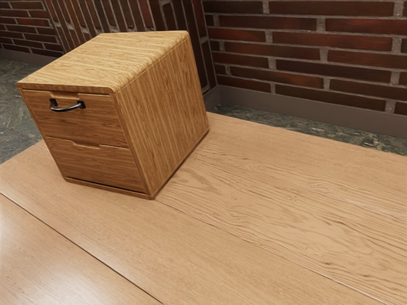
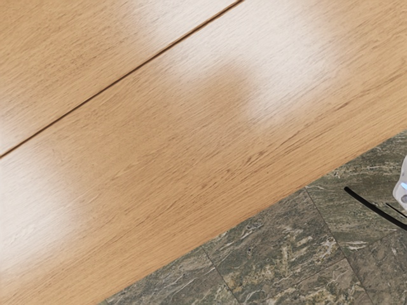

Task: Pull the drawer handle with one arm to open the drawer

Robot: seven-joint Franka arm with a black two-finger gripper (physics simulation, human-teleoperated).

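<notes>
Exterior view: a wooden cabinet [image 1: 127,63] stands on the table [image 1: 267,210], its back close to the brick wall [image 1: 305,44].
Top drawer [image 1: 89,124]: upper half of the cabinet's front, flush with its face (shut, as far as I can see).
Handle [image 1: 67,107]: a black loop near that drawer's upper edge, nothing touching it.
Lower drawer [image 1: 95,164]: just beneath, also flush.
Wrist view: table boards, with stone floor [image 2: 286,254] alongside.
Hand: I cannot tell whether it is apart or together.
</notes>
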